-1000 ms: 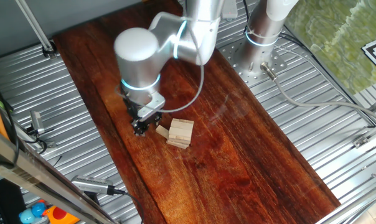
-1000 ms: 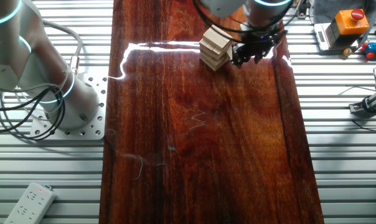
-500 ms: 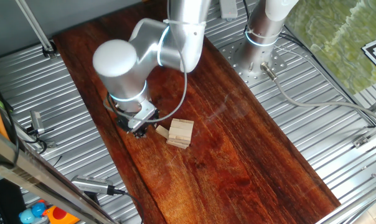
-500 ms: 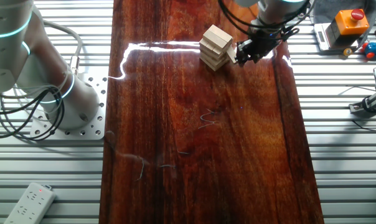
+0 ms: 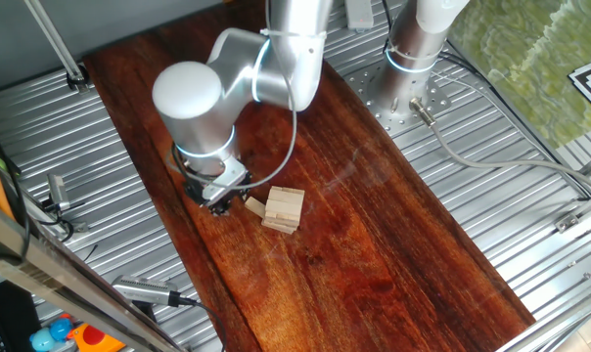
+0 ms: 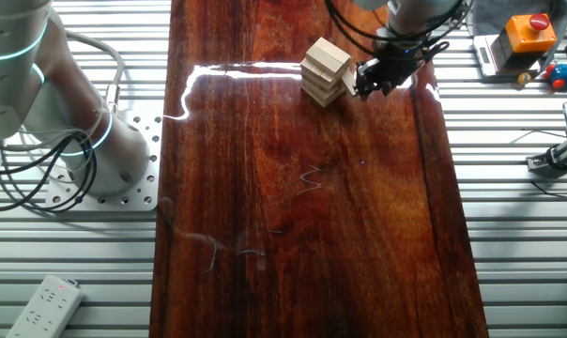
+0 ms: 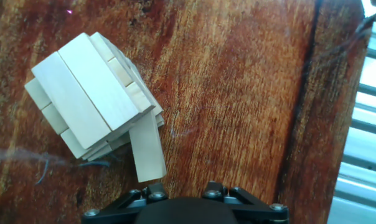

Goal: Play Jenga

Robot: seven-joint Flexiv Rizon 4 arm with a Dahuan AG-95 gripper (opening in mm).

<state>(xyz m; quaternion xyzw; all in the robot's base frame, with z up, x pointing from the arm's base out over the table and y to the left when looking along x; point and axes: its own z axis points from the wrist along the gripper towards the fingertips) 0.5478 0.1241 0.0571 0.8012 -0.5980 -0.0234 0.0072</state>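
Surface: my dark red wooden board point(image 5: 374, 225) lay on ribbed metal table point(image 5: 530, 196).
On it: Jenga stack point(image 5: 283, 209), one block point(image 7: 145, 152) jutting out.

One Jenga stack point(image 7: 88, 99); one block point(image 7: 145, 150) sticking out of it; two robot arms point(image 5: 237, 78), point(image 6: 39, 84); one wooden board point(image 6: 312, 235).

Squat pale Jenga stack point(image 7: 88, 93), upright, 1 block point(image 7: 147, 151) sticking out low
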